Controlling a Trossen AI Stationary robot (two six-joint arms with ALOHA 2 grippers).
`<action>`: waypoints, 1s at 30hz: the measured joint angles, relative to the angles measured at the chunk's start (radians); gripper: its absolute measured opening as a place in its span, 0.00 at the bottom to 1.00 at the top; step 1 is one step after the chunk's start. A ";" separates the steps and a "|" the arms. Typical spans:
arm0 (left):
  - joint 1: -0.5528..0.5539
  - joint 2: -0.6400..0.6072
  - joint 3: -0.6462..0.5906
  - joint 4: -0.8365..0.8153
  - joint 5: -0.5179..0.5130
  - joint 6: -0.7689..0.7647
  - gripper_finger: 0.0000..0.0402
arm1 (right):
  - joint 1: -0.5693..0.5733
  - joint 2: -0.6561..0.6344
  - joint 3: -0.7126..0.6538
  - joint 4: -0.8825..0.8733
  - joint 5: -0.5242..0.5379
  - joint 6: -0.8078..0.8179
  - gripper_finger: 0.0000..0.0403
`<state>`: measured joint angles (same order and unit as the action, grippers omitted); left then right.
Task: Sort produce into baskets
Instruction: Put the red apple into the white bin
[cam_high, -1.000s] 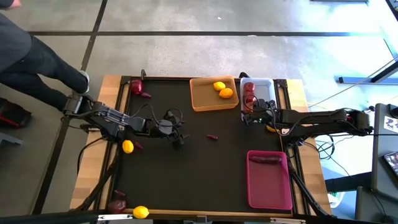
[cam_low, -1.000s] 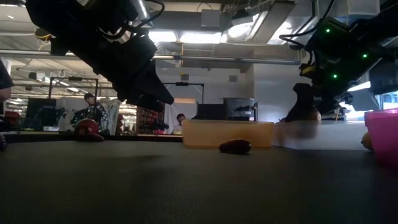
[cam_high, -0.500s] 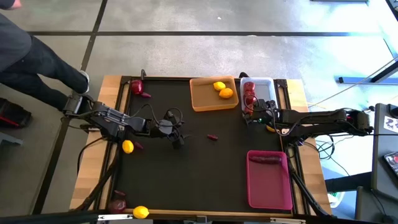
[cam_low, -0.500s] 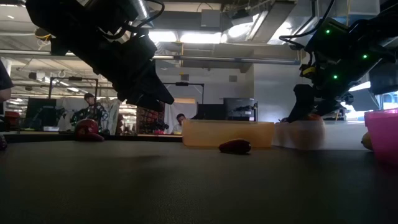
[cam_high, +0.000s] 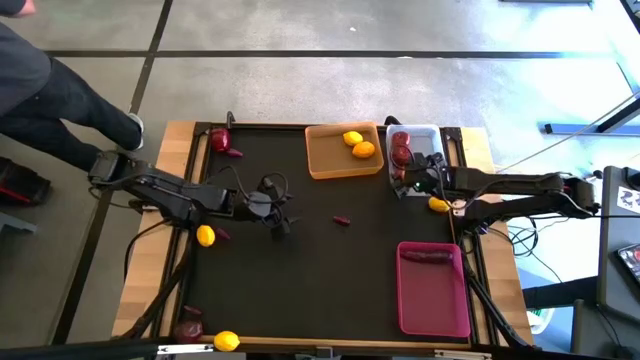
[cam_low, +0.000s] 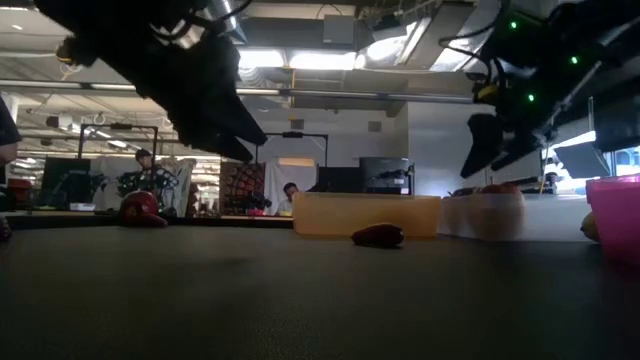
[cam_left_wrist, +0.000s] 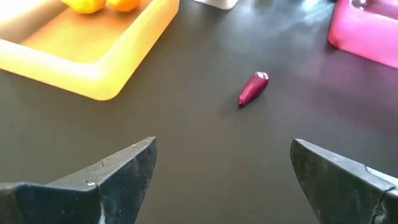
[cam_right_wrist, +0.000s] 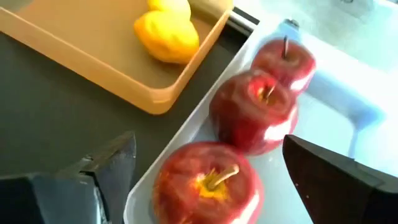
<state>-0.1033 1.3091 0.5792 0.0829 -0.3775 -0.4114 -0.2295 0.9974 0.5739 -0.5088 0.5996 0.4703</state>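
Right wrist view: three red apples (cam_right_wrist: 253, 111) lined up in the white tray (cam_right_wrist: 339, 102), directly under and ahead of the right pincer (cam_high: 412, 184), fingers spread wide and empty above the nearest apple. Likely a release pose, hovering over the tray so fruit lands with its own kind. Just beside that tray, the orange tray (cam_high: 343, 151) with a lemon (cam_high: 352, 138) and an orange-tinted citrus (cam_high: 364, 150), kept apart from the apples by colour. Near the right arm's wrist, a loose lemon (cam_high: 438, 205) on the worktop (cam_high: 300, 280), unsorted. Farther back along the right arm, the pink tray (cam_high: 433, 290) holding one dark purple piece (cam_high: 427, 256).

Left wrist view: small purple piece (cam_left_wrist: 253, 88) lying alone on the worktop, straight ahead of the left pincer (cam_high: 283, 222), well apart from the fingertips, centred between them. Left pincer wide, holding nothing. Behind the left pincer, beside its arm, another lemon (cam_high: 205, 236). Off toward the far left corner, a red apple (cam_high: 219, 139) with a purple piece (cam_high: 235, 154) touching or just beside it. At the near left edge, well behind the pincer, a lemon (cam_high: 226, 340) and a dark red fruit (cam_high: 189, 326), all waiting to be sorted.
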 joint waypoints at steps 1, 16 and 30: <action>-0.006 -0.016 0.012 -0.044 0.000 -0.004 0.91 | 0.000 0.000 0.021 -0.017 0.000 -0.005 0.88; 0.027 -0.154 0.268 -0.693 -0.181 -0.172 0.91 | 0.001 -0.001 0.158 0.044 -0.215 -0.059 0.88; 0.433 -0.155 0.284 -0.814 -0.205 -0.233 0.91 | 0.102 0.011 0.158 0.299 -0.319 -0.148 0.88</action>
<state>0.3295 1.1538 0.8627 -0.7306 -0.5829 -0.6440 -0.1271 1.0084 0.7315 -0.2099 0.2806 0.3223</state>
